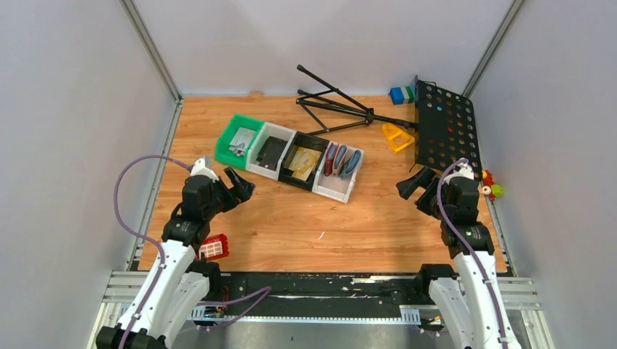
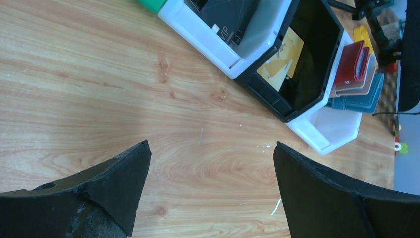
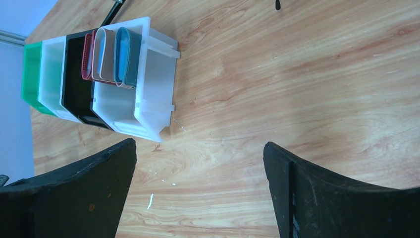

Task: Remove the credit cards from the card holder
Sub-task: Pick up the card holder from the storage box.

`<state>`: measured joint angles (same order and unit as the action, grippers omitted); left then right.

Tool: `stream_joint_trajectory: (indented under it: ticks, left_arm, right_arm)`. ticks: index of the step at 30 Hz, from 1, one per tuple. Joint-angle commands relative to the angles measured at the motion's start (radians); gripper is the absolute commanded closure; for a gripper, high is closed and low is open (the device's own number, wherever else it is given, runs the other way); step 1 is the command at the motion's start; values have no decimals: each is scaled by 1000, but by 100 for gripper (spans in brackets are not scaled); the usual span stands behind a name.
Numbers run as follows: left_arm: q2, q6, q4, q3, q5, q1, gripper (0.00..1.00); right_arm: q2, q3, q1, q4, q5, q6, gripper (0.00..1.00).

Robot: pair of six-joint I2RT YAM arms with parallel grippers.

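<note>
Card holder (image 1: 352,163) in white bin (image 1: 336,190), apart from left hand (image 1: 243,185), right hand (image 1: 412,182)

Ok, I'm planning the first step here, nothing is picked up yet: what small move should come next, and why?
Probably swing the right gripper toward the blue card holder. It stands on edge in the white end bin, on the side nearest that arm, and that gripper is open and empty.
</note>
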<state>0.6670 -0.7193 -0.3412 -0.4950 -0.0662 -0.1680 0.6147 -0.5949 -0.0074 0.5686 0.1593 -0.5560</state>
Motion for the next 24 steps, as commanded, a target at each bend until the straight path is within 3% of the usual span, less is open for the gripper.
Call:
stream_joint_trajectory:
  ticks: [1,8,15,24]
  left_arm:
    - [-12,66,70,26,-67,4,0]
    - [21,144,146,79,-246,4,0]
    - [28,145,101,104,-221,4,0]
    - [92,127,98,94,-208,3,0]
  right_arm:
    - [-5,13,2,-118,5,9,0]
    - [107,-20,1,-161,5,-14,0]
    - [285,-90,38,-110,-56,-211,0]
    - [515,-243,198,-94,-102,-220,0]
